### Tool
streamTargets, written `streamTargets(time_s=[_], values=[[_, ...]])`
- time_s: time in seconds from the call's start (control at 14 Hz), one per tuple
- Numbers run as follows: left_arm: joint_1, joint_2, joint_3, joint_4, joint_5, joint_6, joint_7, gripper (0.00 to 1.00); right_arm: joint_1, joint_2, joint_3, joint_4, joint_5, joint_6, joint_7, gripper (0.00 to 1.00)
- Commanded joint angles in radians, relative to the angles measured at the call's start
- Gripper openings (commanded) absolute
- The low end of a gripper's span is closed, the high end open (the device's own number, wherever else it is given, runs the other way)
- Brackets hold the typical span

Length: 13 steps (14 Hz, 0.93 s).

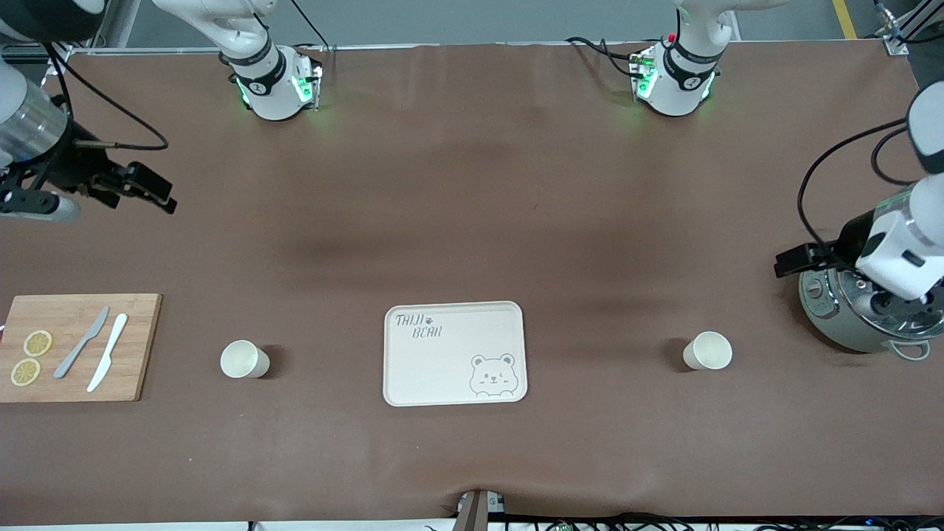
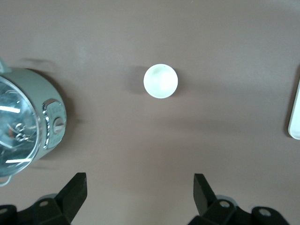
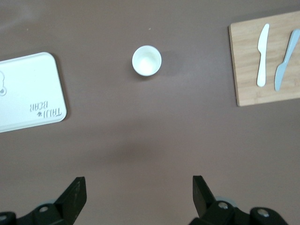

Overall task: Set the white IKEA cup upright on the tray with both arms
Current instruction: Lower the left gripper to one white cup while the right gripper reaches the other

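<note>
Brown desk (image 1: 472, 221) has the tray (image 1: 454, 354) sitting between 2 upright cups (image 1: 244, 359) (image 1: 708, 351). Left pincer (image 2: 140, 192) hangs released over desk near the pot (image 1: 859, 310), right pincer (image 3: 139, 193) released too, up by the cutting board (image 1: 77, 346).

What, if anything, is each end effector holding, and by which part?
Nothing. The left end effector and right end effector are both open and empty.

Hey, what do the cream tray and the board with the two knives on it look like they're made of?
The cream rectangular tray looks like matte plastic or melamine: smooth moulded rim, rounded corners, printed grey bear drawing. I cannot tell which of the two. The rectangular cutting board looks like pale bamboo or wood with an unglossed finish, showing straight grain lines and a tan edge.
</note>
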Motion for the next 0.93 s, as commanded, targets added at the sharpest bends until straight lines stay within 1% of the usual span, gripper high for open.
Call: streamTargets(time_s=[0.0,0.29,0.36,0.71,0.86], values=[[-0.003,0.066,0.0,0.012,0.0,0.055,0.006,1.0,-0.008,0.118,0.01,0.023,-0.008,0.077,-0.018,1.0],[0.001,0.197,0.0,0.012,0.01,0.159,0.015,1.0,-0.014,0.248,0.012,0.032,0.0,0.248,-0.018,1.0],[0.007,0.223,0.0,0.014,0.007,0.181,0.018,1.0,-0.014,0.282,0.012,0.049,-0.001,0.268,-0.027,1.0],[0.0,0.33,0.001,0.012,0.012,0.305,0.015,1.0,-0.003,0.457,0.01,0.193,-0.011,0.275,-0.027,1.0],[0.003,0.359,0.003,0.012,0.013,0.328,0.018,1.0,-0.003,0.502,0.012,0.199,-0.011,0.311,-0.027,1.0]])
